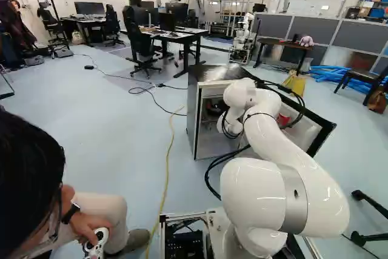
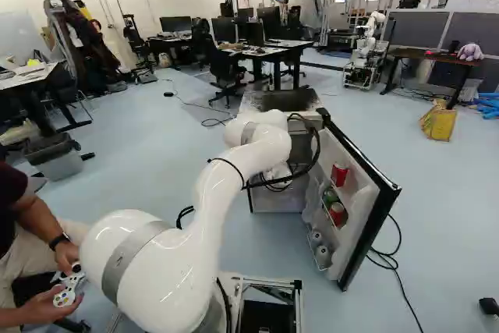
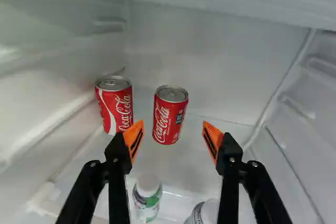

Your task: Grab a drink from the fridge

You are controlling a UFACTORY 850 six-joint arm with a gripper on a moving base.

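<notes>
Inside the fridge (image 1: 191, 113), toward the back, a red soda can (image 3: 170, 115) stands upright, ahead of the claw (image 3: 172, 132) and roughly centred on its gap. Claw state: wide, orange pads (image 3: 134, 139) well apart, nothing gripped. A second red soda can (image 3: 114, 106) stands upright just beside the first, by the side wall. Nearer the wrist, below the claw, are a small bottle with a white cap (image 3: 147, 198) and another white-topped container (image 3: 205, 212), only partly seen.

Step in hand, as judged: final approach to the centred can; pick not yet made. Method: narrow the spread a little first, so that one finger can enter the slim gap between the two cans without clipping the neighbour. Advance straight and level, keeping height over the white cap; a low path would likely tip the bottle. Close only once both pads flank the can's middle. Moderate squeeze: the wall is probably thin, the metal perhaps slick with cold.

Farther out: the white arm (image 1: 291, 150) reaches in past the open fridge door (image 2: 374, 185), whose racks hold more drinks. Withdrawal should retrace the entry line, elbow and cables clear of that door.
</notes>
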